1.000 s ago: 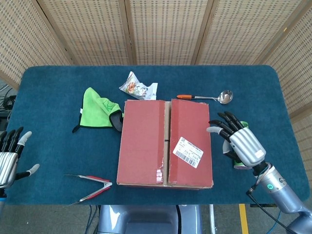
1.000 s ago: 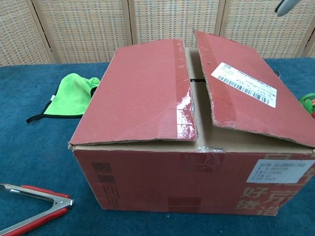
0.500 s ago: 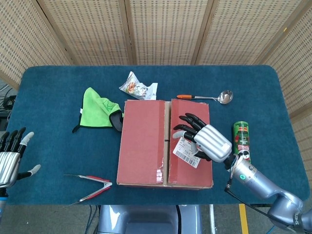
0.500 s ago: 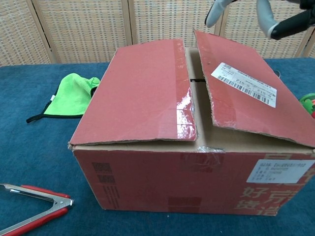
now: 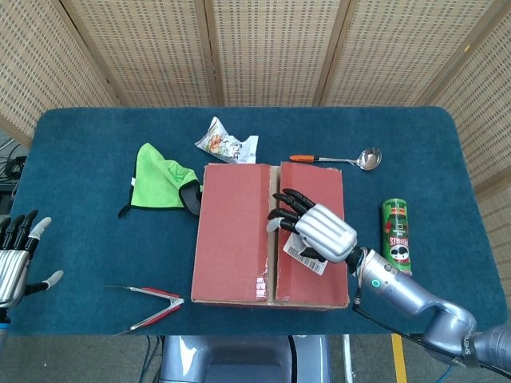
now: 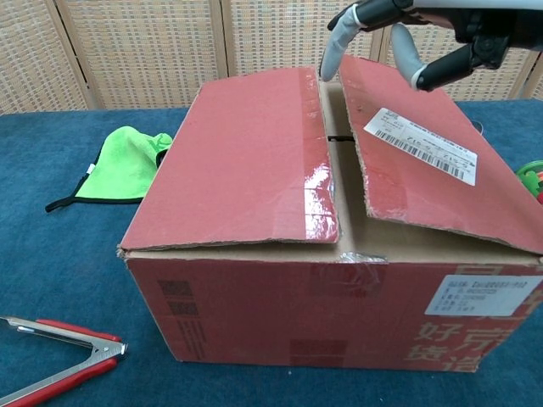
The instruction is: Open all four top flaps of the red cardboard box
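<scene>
Though the tape along the seam looks cut, no flap of the red box (image 5: 270,233) is open yet. The box sits mid-table, near the front edge. Its left flap (image 6: 246,161) and right flap (image 6: 424,161) both lie down over the top, each tilted a little, with a narrow gap between them in the chest view. The two inner flaps are hidden beneath; state unknown.

Right hand (image 5: 313,229) hovers over the right flap by the seam, fingers spread and pointing toward the gap, holding nothing. In the chest view its fingertips (image 6: 329,58) hang just above the flap's inner edge; contact cannot be told.

Left hand (image 5: 14,255) is at the table's left edge, well apart from the box, fingers apart, empty.

Judgement: task at its start. All four flaps remain; likely first step is hooking the right flap's inner edge.
</scene>
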